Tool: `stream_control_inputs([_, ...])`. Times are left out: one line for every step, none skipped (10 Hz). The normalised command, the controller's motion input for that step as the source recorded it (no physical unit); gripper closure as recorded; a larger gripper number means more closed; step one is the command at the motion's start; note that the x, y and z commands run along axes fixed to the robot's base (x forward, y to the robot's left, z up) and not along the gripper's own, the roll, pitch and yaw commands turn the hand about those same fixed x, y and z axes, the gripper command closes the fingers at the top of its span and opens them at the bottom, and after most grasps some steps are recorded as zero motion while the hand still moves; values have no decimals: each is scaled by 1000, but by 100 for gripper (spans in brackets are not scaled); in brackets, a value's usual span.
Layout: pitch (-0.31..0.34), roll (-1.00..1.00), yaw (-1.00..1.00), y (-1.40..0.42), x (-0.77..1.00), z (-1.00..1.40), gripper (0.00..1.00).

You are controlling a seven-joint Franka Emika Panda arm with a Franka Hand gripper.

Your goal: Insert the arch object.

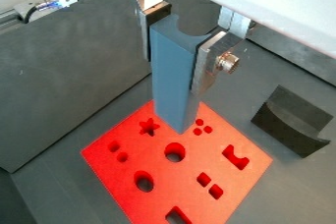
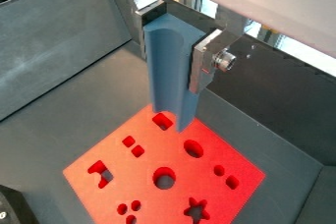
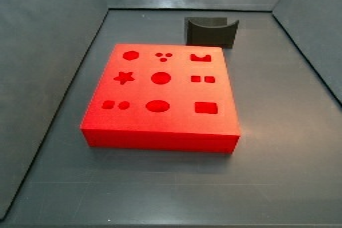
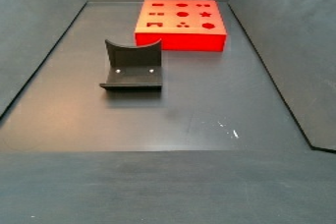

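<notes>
gripper (image 1: pixel 175 71) raised, pointing down, blue block held

A red board (image 3: pixel 160 140) with shaped holes, among them a star, circles and squares, lies flat on the dark grey surface (image 4: pixel 197 120). The dark fixture (image 4: pixel 132 66) stands upright on the surface, apart from the board, its back plate curved along the top edge.
</notes>
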Motion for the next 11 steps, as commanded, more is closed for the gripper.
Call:
stream_control_inputs([0,0,0,-17,0,0,100])
stream_control_inputs([0,0,0,17,-26,0,100])
stream_control_inputs([0,0,0,589,320,-223,100])
stream_control_inputs([90,0,0,777,766,-446,100])
stream_control_inputs([80,17,0,820,754,-574,100])
stream_control_inputs([91,39,0,757,846,-657,100])
stream_control_inputs([84,56,0,620,1000,-689,100])
stream_control_inputs([33,46,0,577,1000,-626,100])
stream_control_inputs([0,14,0,486,1000,-480,100])
stream_control_inputs([-17,30,0,317,1000,-354,100])
stream_control_inputs([-34,53,0,91,1000,-271,100])
